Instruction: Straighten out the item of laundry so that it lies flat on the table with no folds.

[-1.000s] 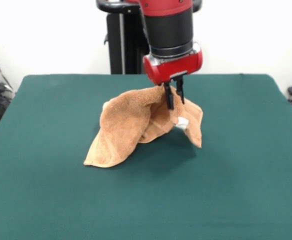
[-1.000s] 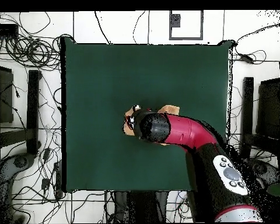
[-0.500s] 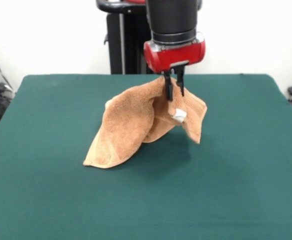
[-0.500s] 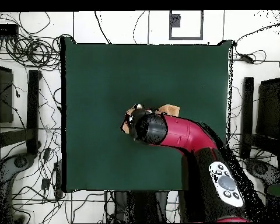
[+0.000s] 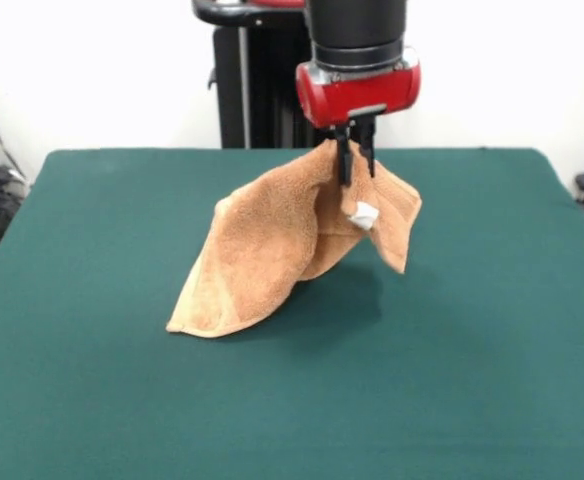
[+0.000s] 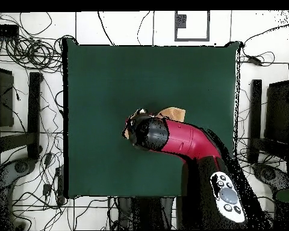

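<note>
An orange-tan towel, the item of laundry (image 5: pixel 262 250), hangs in a tent shape over the green table (image 5: pixel 92 400). My gripper (image 5: pixel 354 172) is shut on its upper fold near the table's middle. One corner rests on the cloth at the front left, and a flap with a small white tag (image 5: pixel 365 215) dangles to the right. In the overhead view the arm covers most of the item of laundry (image 6: pixel 174 112), and the gripper itself is hidden under the wrist.
The black pedestal (image 5: pixel 247 80) stands behind the table's far edge. Cables and stands (image 6: pixel 32 96) lie on the floor around the table (image 6: pixel 111 72).
The gripper has risen in the front view, lifting the towel's peak higher. The front-left corner stays on the table.
</note>
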Tool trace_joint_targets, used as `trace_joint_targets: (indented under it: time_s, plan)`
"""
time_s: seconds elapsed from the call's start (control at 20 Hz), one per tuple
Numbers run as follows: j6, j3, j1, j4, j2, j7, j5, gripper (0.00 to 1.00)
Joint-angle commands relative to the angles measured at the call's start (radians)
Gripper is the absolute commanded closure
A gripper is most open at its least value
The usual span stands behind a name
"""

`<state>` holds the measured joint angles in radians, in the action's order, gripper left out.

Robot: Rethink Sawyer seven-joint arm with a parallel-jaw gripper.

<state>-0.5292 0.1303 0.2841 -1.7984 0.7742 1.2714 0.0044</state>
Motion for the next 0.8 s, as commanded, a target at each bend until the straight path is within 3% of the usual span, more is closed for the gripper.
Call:
trace_joint_targets:
  time_s: [0.05,0.8]
  plan:
    - [-0.142,-0.024,-0.059,-0.025,0.001,0.29,0.071,1.0]
    - [-0.23,-0.083,-0.105,0.029,0.008,0.29,0.091,1.0]
